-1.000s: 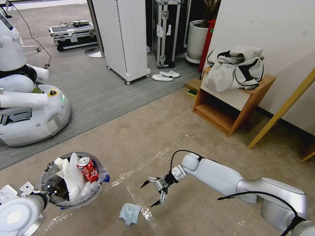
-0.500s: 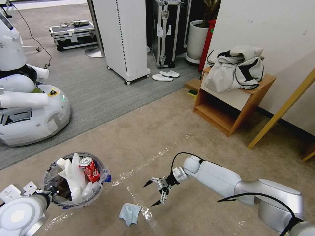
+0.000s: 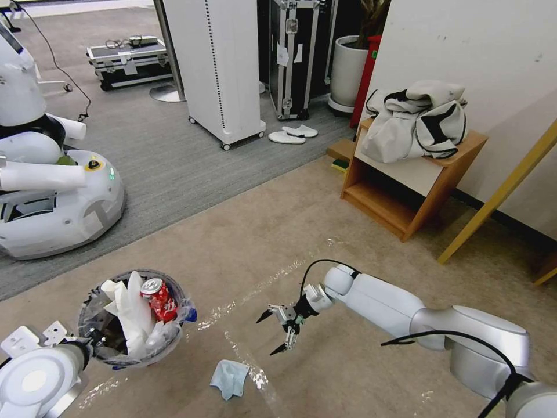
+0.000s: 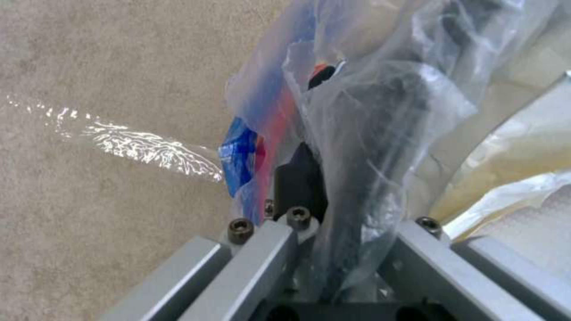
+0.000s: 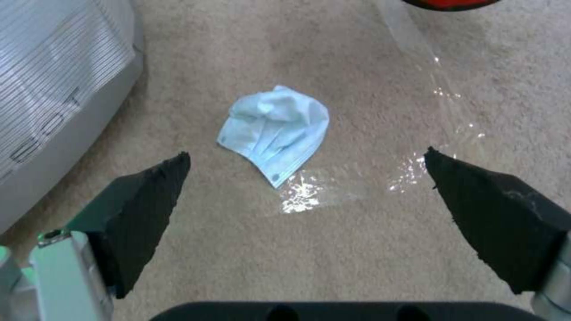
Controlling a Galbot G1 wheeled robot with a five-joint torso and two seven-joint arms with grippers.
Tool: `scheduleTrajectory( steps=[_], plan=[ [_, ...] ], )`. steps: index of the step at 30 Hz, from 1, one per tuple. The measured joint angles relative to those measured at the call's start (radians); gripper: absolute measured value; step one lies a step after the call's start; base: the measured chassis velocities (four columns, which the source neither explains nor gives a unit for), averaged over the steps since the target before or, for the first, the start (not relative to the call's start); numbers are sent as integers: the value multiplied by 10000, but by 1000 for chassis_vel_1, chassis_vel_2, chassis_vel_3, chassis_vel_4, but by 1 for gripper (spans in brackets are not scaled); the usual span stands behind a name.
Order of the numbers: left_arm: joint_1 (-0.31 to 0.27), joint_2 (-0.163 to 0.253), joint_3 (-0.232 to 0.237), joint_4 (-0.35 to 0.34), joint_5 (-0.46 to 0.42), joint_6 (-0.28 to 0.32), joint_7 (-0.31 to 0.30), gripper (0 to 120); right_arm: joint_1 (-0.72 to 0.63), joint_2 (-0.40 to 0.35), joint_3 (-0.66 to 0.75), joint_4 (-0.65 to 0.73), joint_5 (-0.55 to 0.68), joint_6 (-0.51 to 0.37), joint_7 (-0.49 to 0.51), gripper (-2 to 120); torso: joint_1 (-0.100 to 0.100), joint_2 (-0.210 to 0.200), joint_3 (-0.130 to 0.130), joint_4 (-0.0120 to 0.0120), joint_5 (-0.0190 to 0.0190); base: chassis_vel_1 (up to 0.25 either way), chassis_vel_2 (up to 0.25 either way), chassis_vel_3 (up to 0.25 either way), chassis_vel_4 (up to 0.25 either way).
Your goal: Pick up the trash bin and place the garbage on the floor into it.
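The trash bin [image 3: 169, 342], a small round bucket lined with a clear bag, hangs at the lower left above the beige carpet. In it are a red soda can [image 3: 158, 299] and crumpled white papers [image 3: 130, 316]. My left gripper [image 3: 87, 343] is shut on the bin's near rim; the left wrist view shows its fingers [image 4: 300, 178] clamped over the bag [image 4: 381, 89] and the red wall [image 4: 276, 129]. A light-blue face mask lies on the floor. My right gripper [image 3: 267, 335] hovers open just beyond it, and the mask [image 5: 276, 129] shows between the spread fingers [image 5: 149, 205].
Another white robot [image 3: 52, 191] stands at the left on grey carpet. A wooden shelf [image 3: 406, 191] carrying a bundle of clothes [image 3: 418, 119] is at the right by the wall, beside a slanted yellow beam [image 3: 499, 191]. White slippers [image 3: 293, 134] and a wheeled white cabinet [image 3: 217, 64] are farther back.
My right gripper has drifted slightly down and away from me, still open. The bin in my left gripper has shifted a touch to the right.
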Motion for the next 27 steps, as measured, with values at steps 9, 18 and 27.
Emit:
scheduleTrajectory(
  steps=[9, 18, 27],
  plan=[
    [7, -39, 2, 17, 42, 7, 44, 0, 225, 195, -207, -285, -84, -112, -201, 100, 0, 0, 0, -1, 1, 0, 0, 0, 0],
    [-80, -48, 52, 104, 71, 14, 103, 0, 553, 472, -197, -773, 13, -112, -289, 100, 0, -1, 0, -1, 0, 0, 0, 0, 0],
    [-94, -17, 24, 157, 81, 14, 126, 0, 745, 984, -160, -1384, -134, -12, -355, 100, 0, -1, 0, -1, 0, 0, 0, 0, 0]
  ],
)
